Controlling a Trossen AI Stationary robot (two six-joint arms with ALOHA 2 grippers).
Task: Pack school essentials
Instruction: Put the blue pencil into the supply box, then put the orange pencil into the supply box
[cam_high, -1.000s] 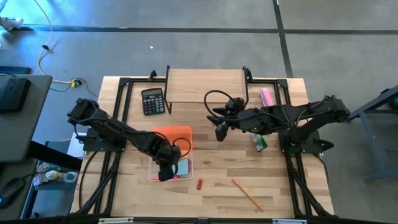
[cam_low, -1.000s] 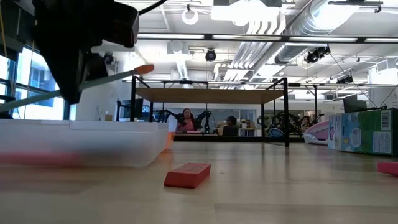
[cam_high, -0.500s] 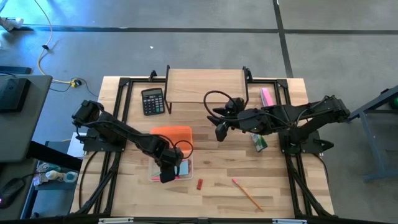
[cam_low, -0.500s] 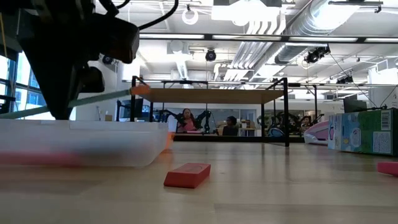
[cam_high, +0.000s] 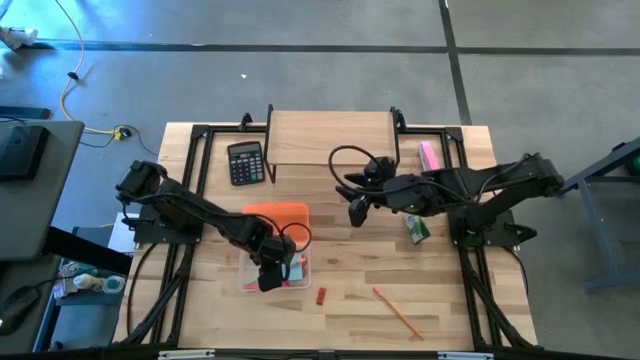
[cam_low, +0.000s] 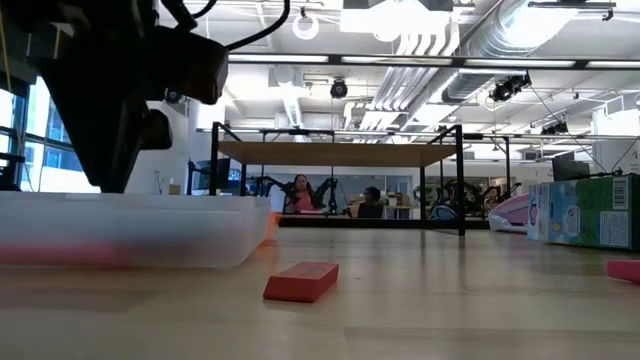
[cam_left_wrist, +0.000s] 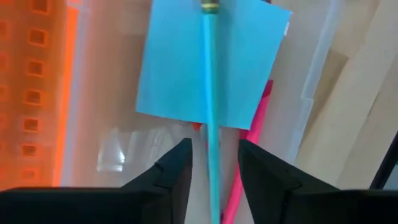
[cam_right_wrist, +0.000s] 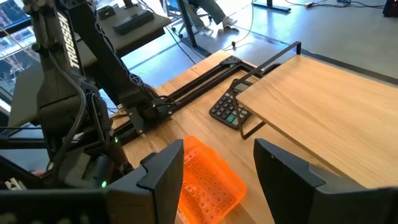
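Note:
My left gripper hangs open over the clear plastic box, next to its orange lid. In the left wrist view a pale blue-green pencil lies between the open fingers without touching them. It rests on the light-blue notepad, with a pink pencil beside it in the box. My right gripper hovers open over mid-table. A red piece, an orange pencil and the green crayon box lie on the table.
A black calculator and a raised wooden shelf stand at the far side, with a pink bar to the shelf's right. In the low view the red piece lies just right of the box wall. People sit beyond the table.
My left gripper has lowered slightly over the box. The pale pencil, which stuck out tilted with its orange end raised, has tipped down and now lies flat on the notepad in the box. The right arm has kept still.

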